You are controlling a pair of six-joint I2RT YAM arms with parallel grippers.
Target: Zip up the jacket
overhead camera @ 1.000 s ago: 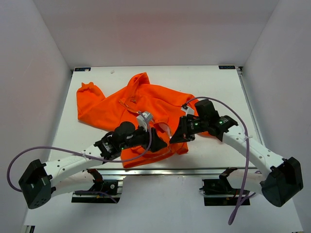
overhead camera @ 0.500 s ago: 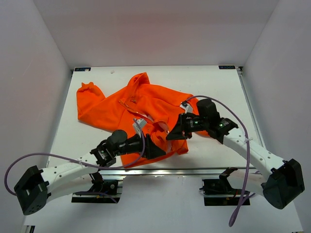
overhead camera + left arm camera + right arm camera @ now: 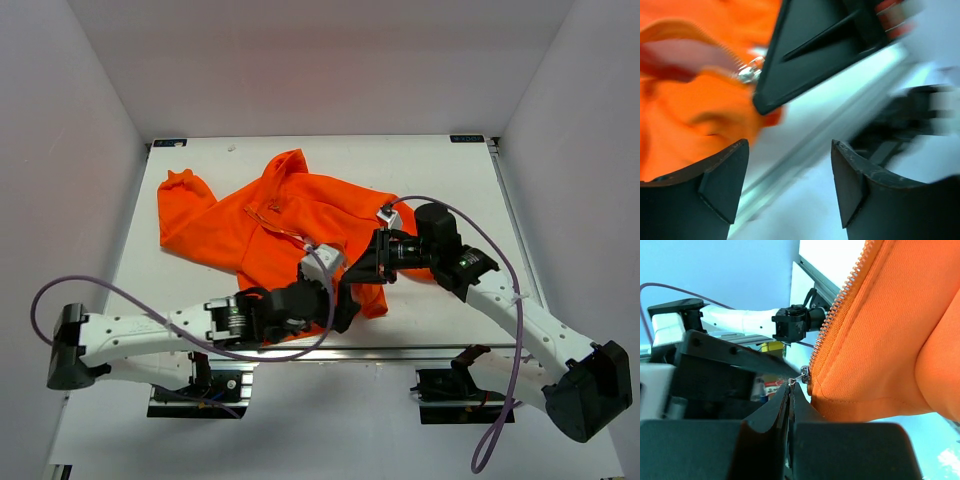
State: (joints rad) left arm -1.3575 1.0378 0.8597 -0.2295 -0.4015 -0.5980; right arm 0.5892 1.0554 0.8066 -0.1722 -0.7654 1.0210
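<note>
At the near edge of the desk (image 3: pixel 450 190), the right claw (image 3: pixel 790 389) is clenched on the zipper pull (image 3: pixel 804 373) at the hem of the jacket (image 3: pixel 290 215), the left claw (image 3: pixel 789 146) is released, and closure appears barely begun.

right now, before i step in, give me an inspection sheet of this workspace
surface: white table, metal rail along its near edge
job's things: orange jacket lying crumpled; zipper teeth unjoined above the zipper pull at the hem
clutter: one small white speck near the far edge
grippers: right gripper shut on the zipper pull; left gripper open beside the hem, nothing between its fingers
cables: purple cable loops off the left arm, another cable off the right
surroundings: white walls on three sides
</note>
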